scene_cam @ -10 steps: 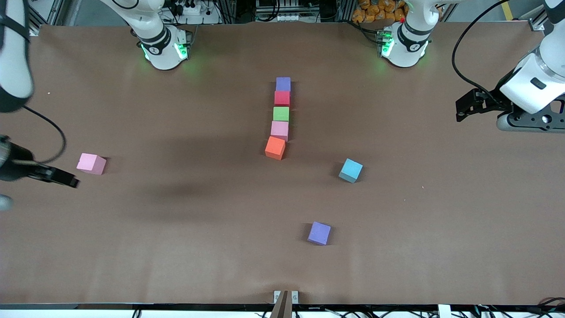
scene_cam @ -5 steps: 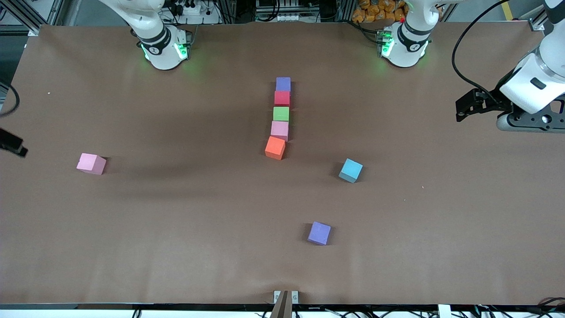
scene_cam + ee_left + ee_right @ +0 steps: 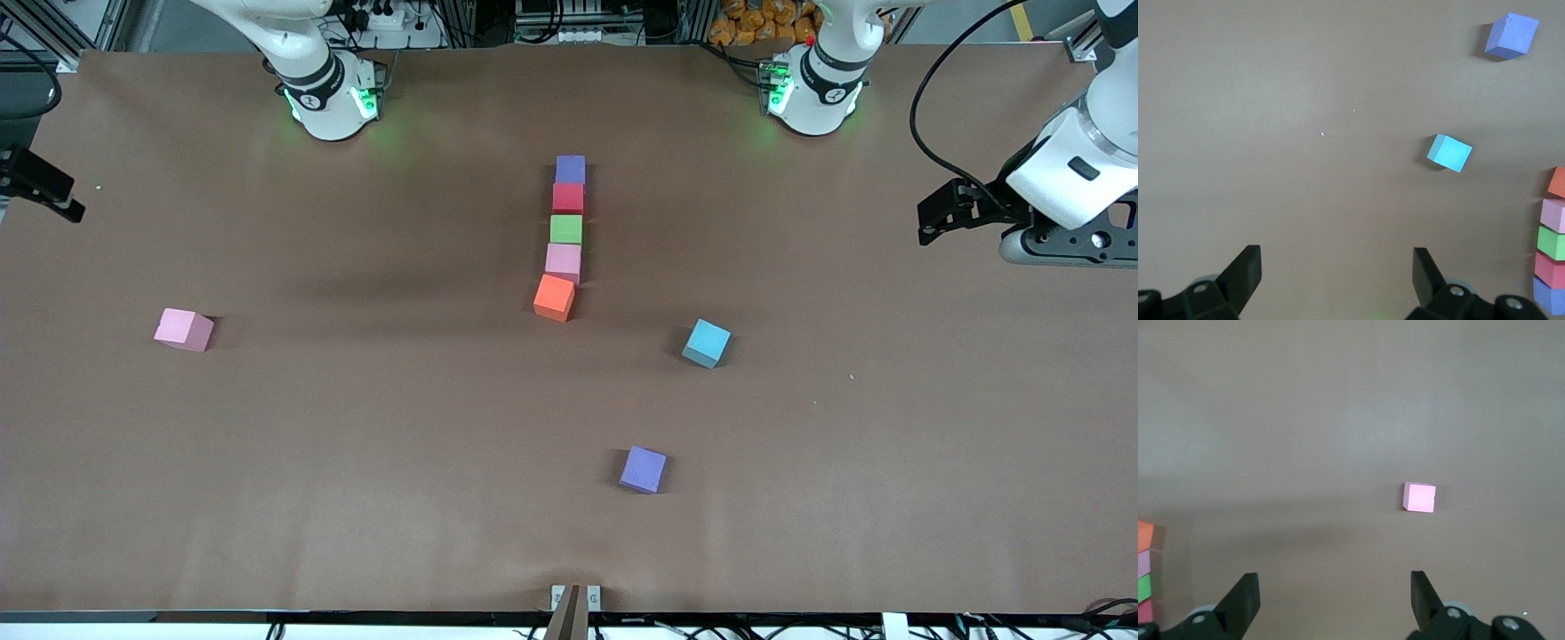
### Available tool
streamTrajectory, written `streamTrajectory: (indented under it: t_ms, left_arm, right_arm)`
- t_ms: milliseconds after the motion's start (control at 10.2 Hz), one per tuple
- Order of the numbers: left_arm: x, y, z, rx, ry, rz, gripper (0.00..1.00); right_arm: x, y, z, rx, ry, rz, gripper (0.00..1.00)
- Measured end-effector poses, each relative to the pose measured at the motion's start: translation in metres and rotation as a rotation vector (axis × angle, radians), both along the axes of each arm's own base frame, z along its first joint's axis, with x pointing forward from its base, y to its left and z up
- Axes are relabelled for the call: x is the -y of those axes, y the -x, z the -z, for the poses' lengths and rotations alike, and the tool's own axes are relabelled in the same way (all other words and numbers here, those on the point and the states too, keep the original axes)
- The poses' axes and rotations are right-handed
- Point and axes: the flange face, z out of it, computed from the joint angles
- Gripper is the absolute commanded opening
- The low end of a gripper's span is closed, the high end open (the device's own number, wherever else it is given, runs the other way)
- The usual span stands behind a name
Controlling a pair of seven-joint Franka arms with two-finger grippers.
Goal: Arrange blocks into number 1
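I see five blocks in a column [image 3: 565, 236] mid-table, the orange block [image 3: 555, 297] skewed at its near end. A careless placement could knock it further. The left arm waits, the right arm moves: left gripper [image 3: 1337, 280] and right gripper [image 3: 1331, 603] spread wide, empty, over opposite table ends. The brown table [image 3: 356, 462] lies smooth.

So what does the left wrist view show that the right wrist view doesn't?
Only the left wrist view shows the light blue block, the loose purple block and the purple block at the column's end, over the open left gripper. Only the right wrist view shows the lone pink block, over the open right gripper. Both show part of the column: orange block, pink block, green block and red block.
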Motion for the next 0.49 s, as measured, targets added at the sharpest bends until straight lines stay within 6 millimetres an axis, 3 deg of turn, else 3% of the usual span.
streamTrajectory:
  t_ms: [293, 488]
  left_arm:
    - [0.0, 0.0, 0.0, 0.0, 0.0, 0.0, 1.0]
    - [0.0, 0.0, 0.0, 0.0, 0.0, 0.0, 1.0]
  right_arm:
    - [-0.017, 0.002, 0.007, -0.029, -0.017, -0.027, 1.0]
    - [-0.018, 0.003, 0.013, -0.052, -0.02, -0.029, 1.0]
